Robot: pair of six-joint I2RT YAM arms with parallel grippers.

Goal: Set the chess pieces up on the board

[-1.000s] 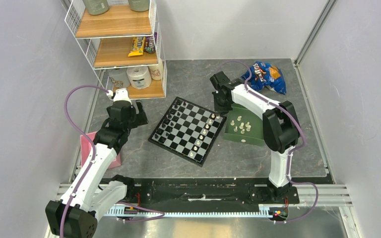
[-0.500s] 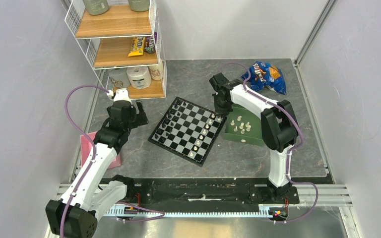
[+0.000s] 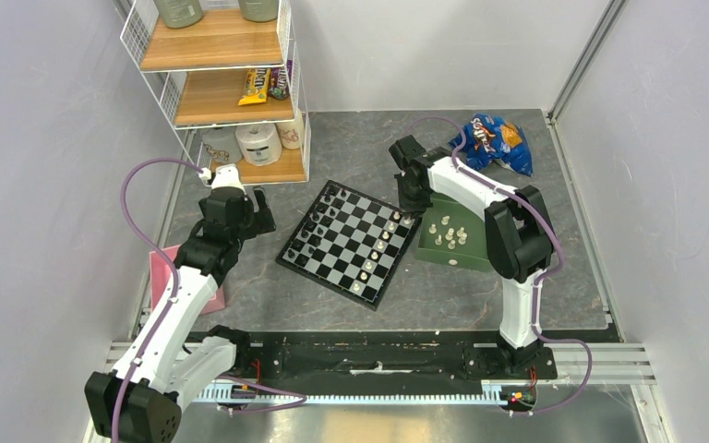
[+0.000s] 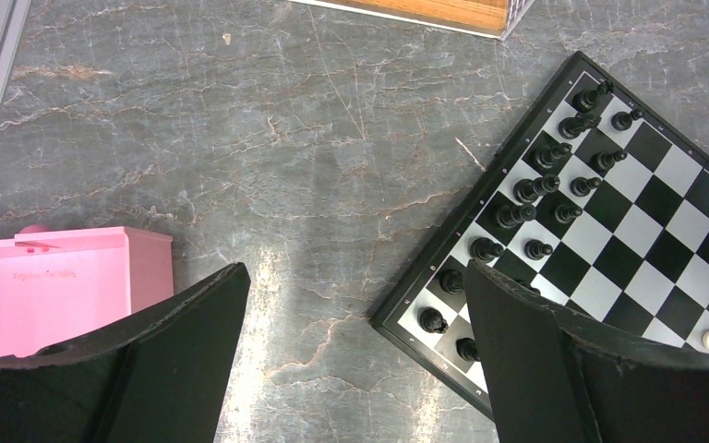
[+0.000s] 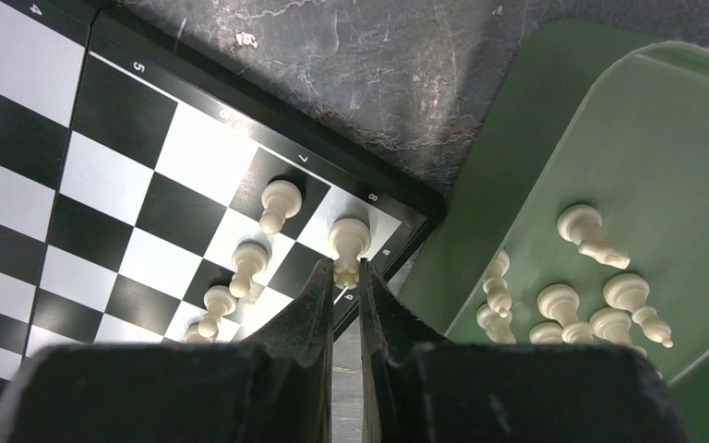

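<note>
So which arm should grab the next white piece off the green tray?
Right. The right gripper, shut on a piece at the board corner, is beside the tray. The left gripper hangs open off the board's opposite side, by the black pieces.

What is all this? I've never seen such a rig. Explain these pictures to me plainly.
A robot's left arm and right arm are bolted to a table. One picture looks down from above; the other two come from wrist cameras. On the table lie a chessboard with black pieces along one edge, a green tray of loose cream pieces, and a pink box. The right hand pinches one cream piece on the board's corner square. The left hand hangs open, holding nothing.
</note>
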